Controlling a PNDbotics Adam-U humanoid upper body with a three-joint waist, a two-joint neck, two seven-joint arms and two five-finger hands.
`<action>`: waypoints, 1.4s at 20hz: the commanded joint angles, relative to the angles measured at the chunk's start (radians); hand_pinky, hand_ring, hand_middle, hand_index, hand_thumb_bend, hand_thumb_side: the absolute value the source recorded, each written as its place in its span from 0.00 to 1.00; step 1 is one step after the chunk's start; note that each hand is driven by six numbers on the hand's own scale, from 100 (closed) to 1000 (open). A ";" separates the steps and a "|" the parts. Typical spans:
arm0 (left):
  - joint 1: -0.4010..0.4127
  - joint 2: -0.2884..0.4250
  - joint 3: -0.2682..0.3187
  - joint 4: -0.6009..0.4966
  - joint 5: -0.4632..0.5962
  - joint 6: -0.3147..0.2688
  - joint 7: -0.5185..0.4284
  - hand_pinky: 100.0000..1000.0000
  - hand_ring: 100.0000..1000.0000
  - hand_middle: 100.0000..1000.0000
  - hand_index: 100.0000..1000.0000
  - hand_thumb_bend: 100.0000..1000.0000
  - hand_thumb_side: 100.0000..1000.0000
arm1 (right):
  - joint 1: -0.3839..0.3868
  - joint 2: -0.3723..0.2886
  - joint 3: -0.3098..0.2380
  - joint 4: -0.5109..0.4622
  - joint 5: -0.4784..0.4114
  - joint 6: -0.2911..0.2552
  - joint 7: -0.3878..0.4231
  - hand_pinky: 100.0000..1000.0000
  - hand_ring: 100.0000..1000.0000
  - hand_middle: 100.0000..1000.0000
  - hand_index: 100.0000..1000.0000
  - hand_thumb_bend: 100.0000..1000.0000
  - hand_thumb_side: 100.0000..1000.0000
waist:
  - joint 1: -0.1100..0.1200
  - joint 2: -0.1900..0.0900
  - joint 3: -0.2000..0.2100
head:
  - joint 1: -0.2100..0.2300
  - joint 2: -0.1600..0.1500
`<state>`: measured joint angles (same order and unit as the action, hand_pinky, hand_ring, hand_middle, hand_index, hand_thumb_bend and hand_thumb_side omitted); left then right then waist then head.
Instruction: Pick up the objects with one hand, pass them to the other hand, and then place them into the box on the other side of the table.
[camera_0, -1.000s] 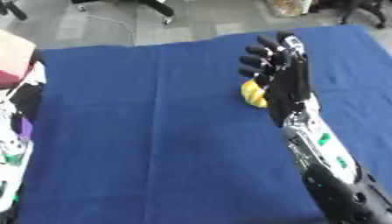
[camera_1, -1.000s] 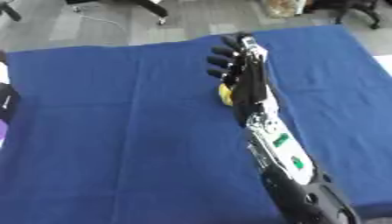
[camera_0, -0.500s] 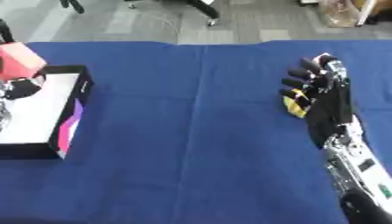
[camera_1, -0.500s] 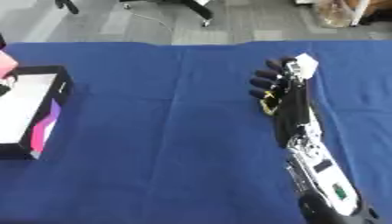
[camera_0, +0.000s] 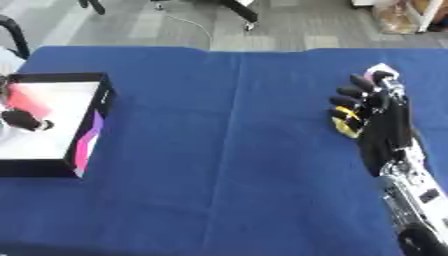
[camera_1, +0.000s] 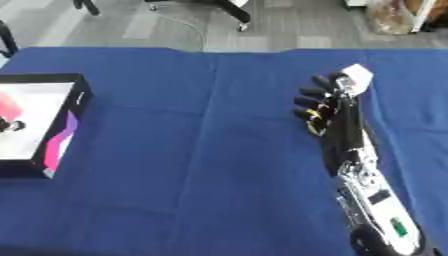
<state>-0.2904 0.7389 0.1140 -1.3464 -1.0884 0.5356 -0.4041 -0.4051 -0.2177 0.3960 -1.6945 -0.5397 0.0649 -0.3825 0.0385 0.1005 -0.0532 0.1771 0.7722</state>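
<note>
My right hand (camera_0: 385, 125) stands edge-on over the blue table (camera_0: 219, 150) at the right, its fingers (camera_0: 350, 93) relaxed and pointing left. A small yellow object (camera_0: 346, 123) lies on the cloth well below the hand, under the lowest finger; the hand hides most of it. At the left stands the black box (camera_0: 96, 120) with a white inside. A pink thing (camera_0: 26, 100) lies in it. A dark bit of what looks like my left hand (camera_0: 24, 120) shows over the box at the view's left edge.
The blue cloth runs wide between the box and my right hand. Beyond the table's far edge is grey floor with chair legs (camera_0: 236, 7) and a cable. The box's side (camera_1: 59, 142) carries a pink and purple print.
The camera has swung left, so the box has come into view and my right hand sits nearer the picture's right edge. The hand stays by the yellow object.
</note>
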 joint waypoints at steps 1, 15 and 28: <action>-0.013 0.061 0.034 -0.064 -0.069 0.001 -0.030 0.90 0.80 0.80 0.97 1.00 0.47 | -0.015 -0.007 -0.004 -0.006 0.008 -0.002 0.004 0.69 0.66 0.60 0.80 0.00 0.88 | 0.017 -0.027 0.002 | -0.007 -0.002; -0.010 -0.100 0.029 -0.625 0.029 0.032 0.327 0.60 0.69 0.69 0.78 1.00 0.42 | -0.011 -0.005 -0.066 -0.018 0.159 -0.038 0.047 0.69 0.66 0.57 0.78 0.00 0.80 | 0.006 -0.022 -0.004 | -0.121 -0.002; -0.034 -0.451 -0.193 -0.645 0.656 -0.337 0.726 0.50 0.62 0.62 0.68 1.00 0.40 | -0.060 -0.345 -0.239 0.095 0.795 -0.113 0.313 0.78 0.80 0.74 0.88 0.00 0.63 | -0.031 -0.022 -0.011 | -0.246 -0.002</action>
<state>-0.3162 0.2986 -0.0669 -1.9799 -0.4554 0.2149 0.3156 -0.4464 -0.5069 0.1702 -1.6118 0.1958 -0.0364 -0.1078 0.0219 0.1005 -0.0659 -0.0642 0.7723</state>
